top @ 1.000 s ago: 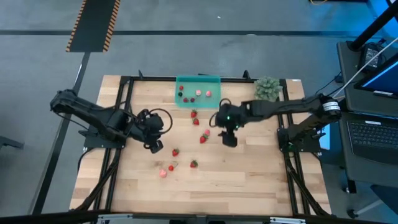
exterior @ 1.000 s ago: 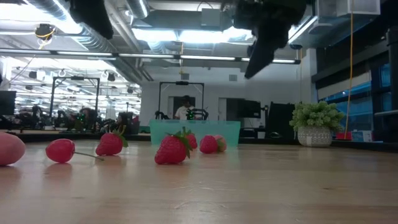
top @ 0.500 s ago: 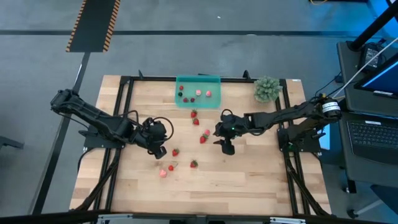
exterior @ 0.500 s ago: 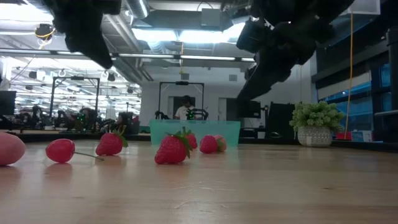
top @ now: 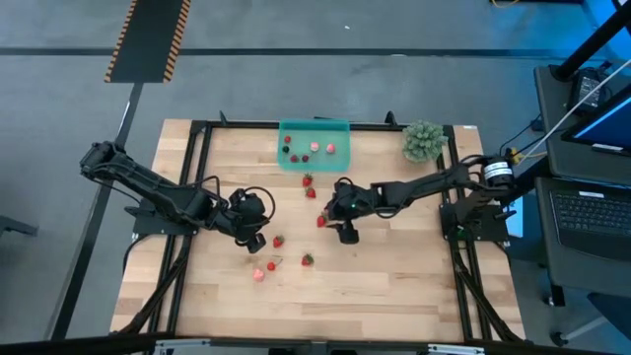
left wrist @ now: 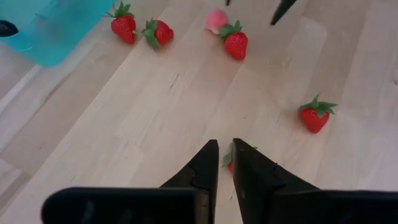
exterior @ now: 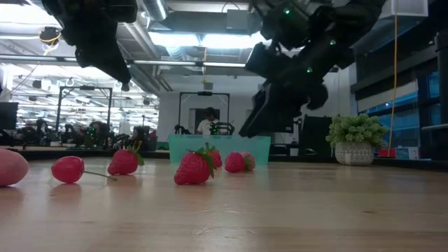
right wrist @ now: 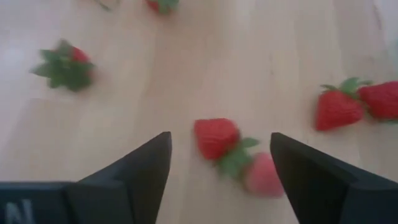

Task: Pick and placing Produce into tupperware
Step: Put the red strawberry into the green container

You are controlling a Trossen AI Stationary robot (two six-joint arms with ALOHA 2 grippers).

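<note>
The teal tupperware (top: 314,123) sits at the table's far middle with a few berry pieces in it. Red strawberries lie on the wood: two (top: 308,180) just in front of it, a red one (top: 320,221) beside a pale pink one (top: 326,210), and several more (top: 278,241) nearer the near edge. My right gripper (top: 345,229) hangs open above the table, and the red-and-pink pair (right wrist: 214,137) shows between its fingers. My left gripper (top: 254,235) hovers shut to a slit beside one strawberry (left wrist: 229,160).
A green leafy clump (top: 423,140) in a pot stands at the far right corner. A pink piece (top: 259,275) and two red ones (top: 307,259) lie toward the near edge. Bare wood stretches along the near side and near right.
My right gripper has moved toward the table's left and down, ending over the red and pink pair. My left gripper has shifted a little toward the table's right and come lower. No berry has moved.
</note>
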